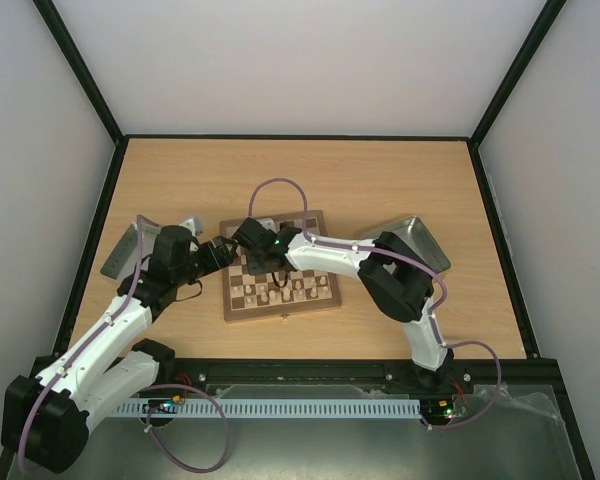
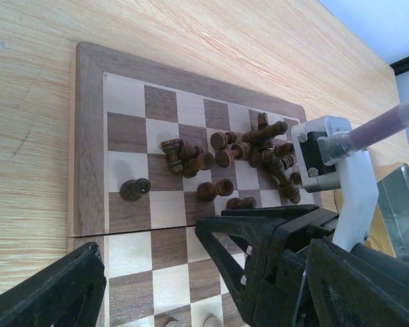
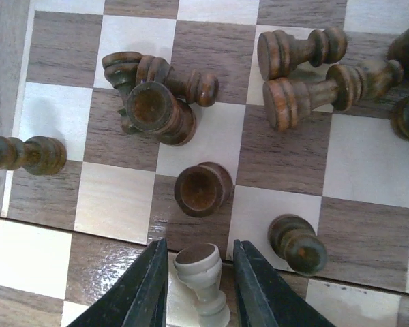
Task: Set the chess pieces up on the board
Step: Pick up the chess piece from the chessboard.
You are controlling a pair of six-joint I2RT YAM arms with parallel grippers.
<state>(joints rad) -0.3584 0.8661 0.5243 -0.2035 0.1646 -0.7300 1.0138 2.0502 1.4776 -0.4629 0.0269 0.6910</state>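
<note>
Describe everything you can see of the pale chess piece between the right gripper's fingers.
The pale chess piece is a small cream figure of turned wood. Its round, brownish flat end faces the camera and its ringed body runs toward the frame's lower edge. It looks tipped rather than upright, over a light square by the seam of the board. The right gripper has its fingers either side with slim gaps, neither plainly touching. The nearest dark piece lies apart from it.

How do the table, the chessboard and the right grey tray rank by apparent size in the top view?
1. table
2. chessboard
3. right grey tray, partly hidden by the right arm
</note>
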